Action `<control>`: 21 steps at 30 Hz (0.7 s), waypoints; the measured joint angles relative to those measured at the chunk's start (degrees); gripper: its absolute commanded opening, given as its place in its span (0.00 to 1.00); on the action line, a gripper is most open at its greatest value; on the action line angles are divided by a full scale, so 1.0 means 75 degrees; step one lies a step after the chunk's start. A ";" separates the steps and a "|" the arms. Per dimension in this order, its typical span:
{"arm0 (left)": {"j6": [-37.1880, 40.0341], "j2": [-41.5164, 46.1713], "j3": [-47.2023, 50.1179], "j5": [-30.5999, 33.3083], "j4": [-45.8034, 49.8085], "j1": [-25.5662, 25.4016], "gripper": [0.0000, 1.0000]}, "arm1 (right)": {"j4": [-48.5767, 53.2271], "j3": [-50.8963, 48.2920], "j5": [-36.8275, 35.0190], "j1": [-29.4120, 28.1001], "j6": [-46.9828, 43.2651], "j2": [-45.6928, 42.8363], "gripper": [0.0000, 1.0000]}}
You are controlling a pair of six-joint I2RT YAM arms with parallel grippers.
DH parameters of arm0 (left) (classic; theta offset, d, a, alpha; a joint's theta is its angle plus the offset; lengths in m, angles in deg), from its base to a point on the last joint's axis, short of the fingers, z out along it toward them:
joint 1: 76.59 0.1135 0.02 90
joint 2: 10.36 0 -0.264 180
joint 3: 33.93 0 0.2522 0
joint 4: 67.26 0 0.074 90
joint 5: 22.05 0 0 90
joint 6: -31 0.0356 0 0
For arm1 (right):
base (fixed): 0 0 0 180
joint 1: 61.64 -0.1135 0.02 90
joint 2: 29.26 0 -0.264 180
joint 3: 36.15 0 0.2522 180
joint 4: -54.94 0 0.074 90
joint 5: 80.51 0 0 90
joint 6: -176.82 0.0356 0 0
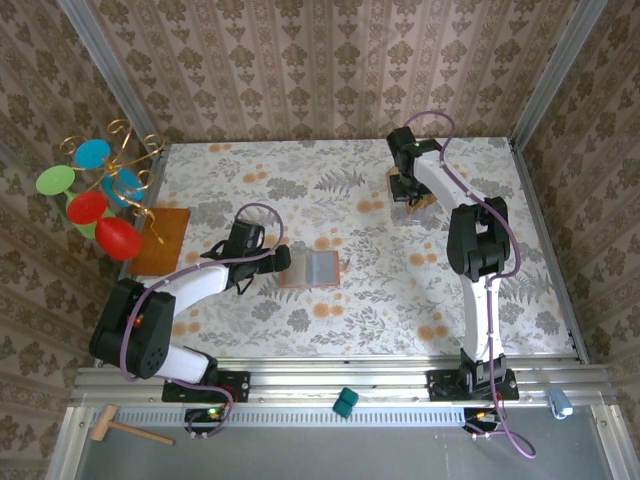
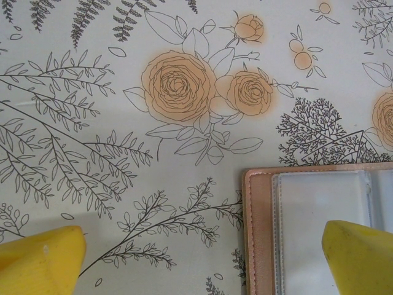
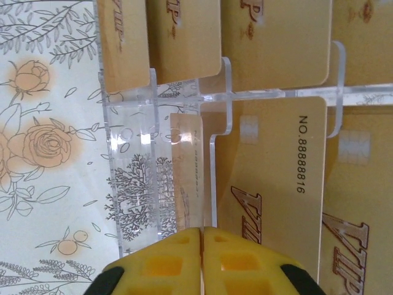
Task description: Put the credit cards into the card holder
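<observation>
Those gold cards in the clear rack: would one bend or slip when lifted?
Probably stiff: the credit cards look unbent with straight edges. Likely slippery, as their faces look glossy. Thin, so probably light; the one in the right gripper might pivot.

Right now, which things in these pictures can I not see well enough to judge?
Card holder, left wrist view: its right and lower parts are cut by the frame and covered by a left finger.
Credit cards, right wrist view: the frame cuts them, so no count; the right gripper covers their lower edges.
Top view: the cards are too small, partly behind the right arm.
</observation>
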 measured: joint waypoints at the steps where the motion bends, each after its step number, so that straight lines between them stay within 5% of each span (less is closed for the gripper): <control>1: 0.0000 0.0000 0.0000 0.0000 0.0000 0.0000 1.00 | -0.0012 0.0003 0.0044 0.0015 0.0020 0.0000 0.00; 13: 0.0003 0.0000 0.0000 0.0000 0.0003 -0.0172 1.00 | -0.0114 0.0009 0.0691 0.0140 0.0102 -0.0259 0.00; 21: -0.0041 -0.0102 0.0003 0.0029 -0.0073 -0.0670 1.00 | -0.0428 -0.0385 0.1373 0.0134 0.0364 -0.1582 0.00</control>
